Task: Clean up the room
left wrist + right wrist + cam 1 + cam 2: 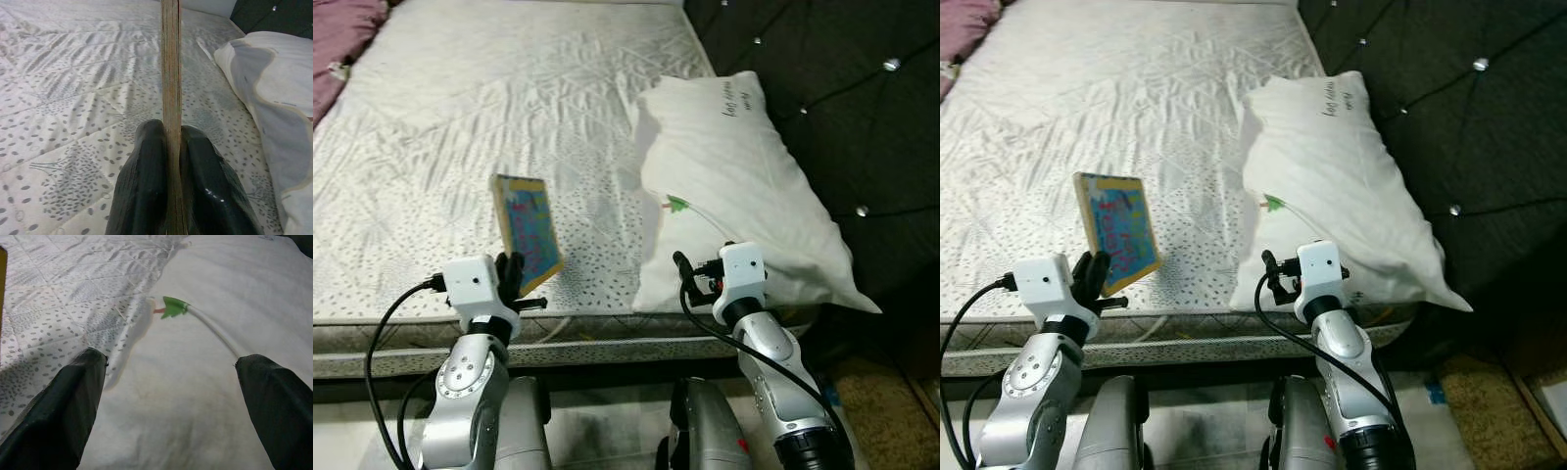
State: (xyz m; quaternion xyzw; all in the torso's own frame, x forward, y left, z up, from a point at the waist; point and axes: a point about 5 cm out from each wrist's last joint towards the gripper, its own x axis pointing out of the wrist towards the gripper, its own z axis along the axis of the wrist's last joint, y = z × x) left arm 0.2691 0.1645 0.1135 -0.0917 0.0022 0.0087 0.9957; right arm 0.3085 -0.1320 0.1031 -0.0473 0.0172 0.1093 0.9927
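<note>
- The thin, stiff picture book with a blue, colourfully printed cover and yellow border stands upright above the near edge of the bed, held clear of the grey-patterned quilted mattress.
- It looks light and rigid, like a board book; its pages should not flop, and a pinch across the lower edge, as now, seems a sound place to hold it, though the smooth cover could slip if the grip loosens.
- The left claw is pressed together on the book's lower edge; in the left wrist view both black fingers lie flat against either side of the book's edge.
- To the right lies a soft white pillow with dark script lettering, resting against the dark tufted headboard; it will be limp and bulky to lift.
- On the pillow is a printed green tree, with a crease in the cloth running from it.
- The right claw hovers just over the pillow's near end with its fingers spread wide, pinching nothing; the printed tree and the crease lie just ahead of it.
- A purple cloth lies at the bed's far left corner.
</note>
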